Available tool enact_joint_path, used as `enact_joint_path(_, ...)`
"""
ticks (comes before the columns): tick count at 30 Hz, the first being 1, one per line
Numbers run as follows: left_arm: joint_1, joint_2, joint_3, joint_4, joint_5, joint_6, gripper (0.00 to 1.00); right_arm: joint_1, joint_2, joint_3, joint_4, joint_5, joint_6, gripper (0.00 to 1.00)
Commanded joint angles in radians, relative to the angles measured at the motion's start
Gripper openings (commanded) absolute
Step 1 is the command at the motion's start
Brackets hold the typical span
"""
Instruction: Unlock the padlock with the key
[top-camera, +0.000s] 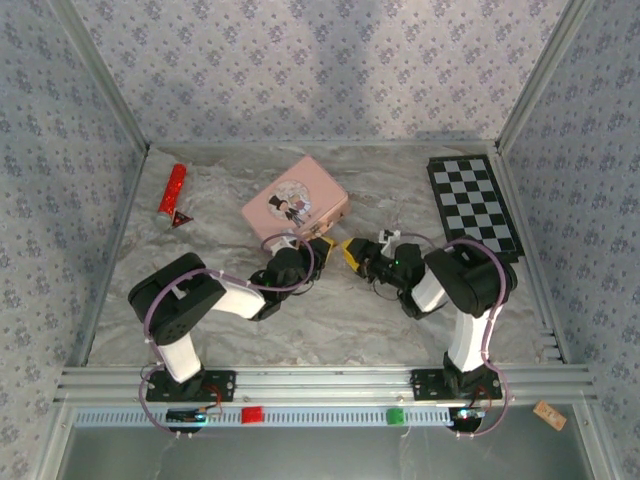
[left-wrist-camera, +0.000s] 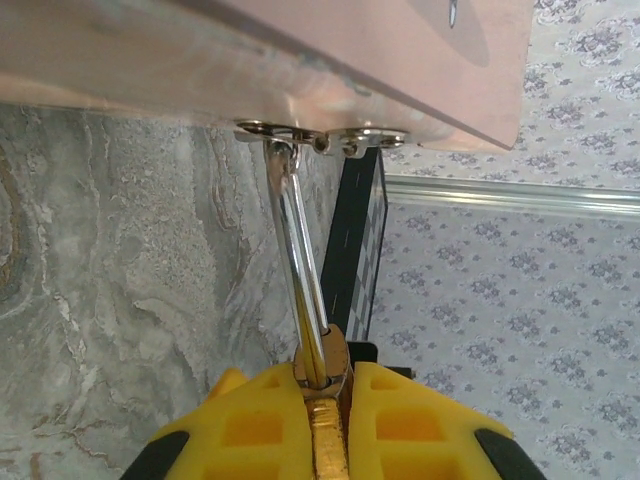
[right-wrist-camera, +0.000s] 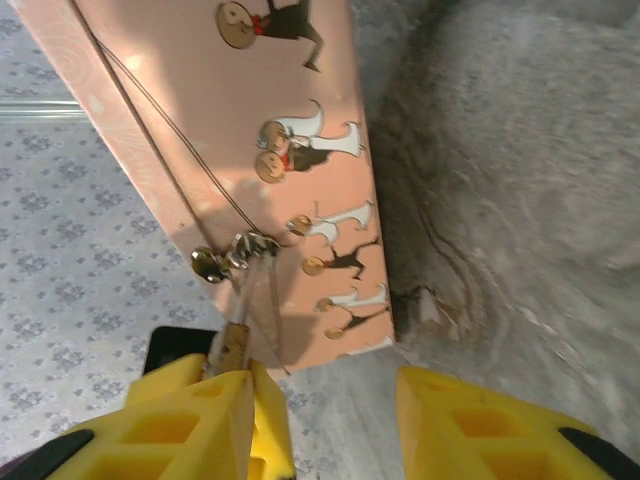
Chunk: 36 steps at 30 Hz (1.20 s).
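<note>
The tiny brass padlock (left-wrist-camera: 326, 420) hangs by its thin grey shackle (left-wrist-camera: 298, 262) from the metal hasp (left-wrist-camera: 322, 136) of the pink box (top-camera: 295, 203). My left gripper (left-wrist-camera: 326, 385) is shut on the padlock's body, its yellow fingers (left-wrist-camera: 250, 425) pressed on both sides. It sits at the box's near corner in the top view, left gripper (top-camera: 320, 249). My right gripper (top-camera: 352, 250) faces it from the right, close by. It is open in its wrist view, right gripper (right-wrist-camera: 330, 430), with nothing between its fingers. The padlock (right-wrist-camera: 234, 342) and hasp (right-wrist-camera: 232, 252) lie just ahead on the left.
A red stick (top-camera: 172, 191) lies at the back left. A black-and-white checkerboard (top-camera: 473, 205) lies at the back right. The marble-patterned tabletop (top-camera: 330, 320) is walled in by patterned panels on three sides.
</note>
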Motion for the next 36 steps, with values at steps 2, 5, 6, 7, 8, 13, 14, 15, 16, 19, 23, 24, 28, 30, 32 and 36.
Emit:
enact_joint_path(2,-0.008,-0.056,0.018,0.057,0.056,0.003,0.00,-0.009,-0.050,-0.054,-0.018,0.033,-0.049,0.45)
enact_joint_path(5,0.006,-0.066,0.024,-0.009,0.072,0.043,0.00,-0.013,-0.057,-0.095,-0.021,0.026,-0.078,0.45)
enact_joint_path(6,0.012,-0.074,0.032,-0.048,0.088,0.078,0.00,-0.014,-0.064,-0.102,-0.028,0.019,-0.092,0.45)
enact_joint_path(7,0.019,-0.083,0.043,-0.095,0.102,0.121,0.00,-0.014,-0.074,-0.109,-0.040,0.015,-0.102,0.45)
enact_joint_path(8,0.026,-0.099,0.058,-0.170,0.115,0.172,0.00,-0.012,-0.090,-0.114,-0.062,0.014,-0.117,0.45)
enact_joint_path(13,0.038,-0.179,0.165,-0.509,0.124,0.531,0.00,-0.009,-0.248,-0.115,-0.331,0.028,-0.232,0.46)
enact_joint_path(14,0.039,-0.191,0.179,-0.550,0.114,0.603,0.00,-0.007,-0.295,-0.105,-0.411,0.037,-0.267,0.46)
enact_joint_path(15,0.036,-0.200,0.195,-0.590,0.101,0.674,0.00,-0.003,-0.341,-0.089,-0.520,0.047,-0.309,0.46)
enact_joint_path(16,0.030,-0.209,0.209,-0.645,0.075,0.720,0.00,0.004,-0.389,-0.071,-0.619,0.061,-0.356,0.46)
enact_joint_path(19,0.026,-0.211,0.226,-0.731,0.016,0.821,0.00,0.047,-0.518,0.017,-0.936,0.133,-0.522,0.48)
enact_joint_path(23,-0.004,-0.190,0.236,-0.782,-0.077,0.902,0.00,0.116,-0.587,0.092,-1.126,0.235,-0.654,0.50)
enact_joint_path(24,-0.018,-0.173,0.259,-0.826,-0.112,0.925,0.00,0.122,-0.583,0.101,-1.144,0.247,-0.661,0.51)
enact_joint_path(28,0.012,-0.115,0.220,-0.755,-0.026,0.831,0.00,0.129,-0.520,0.092,-1.093,0.239,-0.623,0.51)
enact_joint_path(30,0.035,-0.092,0.191,-0.675,0.058,0.752,0.00,0.143,-0.473,0.096,-1.052,0.226,-0.611,0.50)
enact_joint_path(32,0.048,-0.079,0.188,-0.650,0.115,0.697,0.00,0.166,-0.437,0.106,-1.017,0.229,-0.631,0.48)
enact_joint_path(36,0.064,-0.080,0.202,-0.659,0.180,0.606,0.00,0.207,-0.402,0.090,-0.889,0.254,-0.738,0.41)
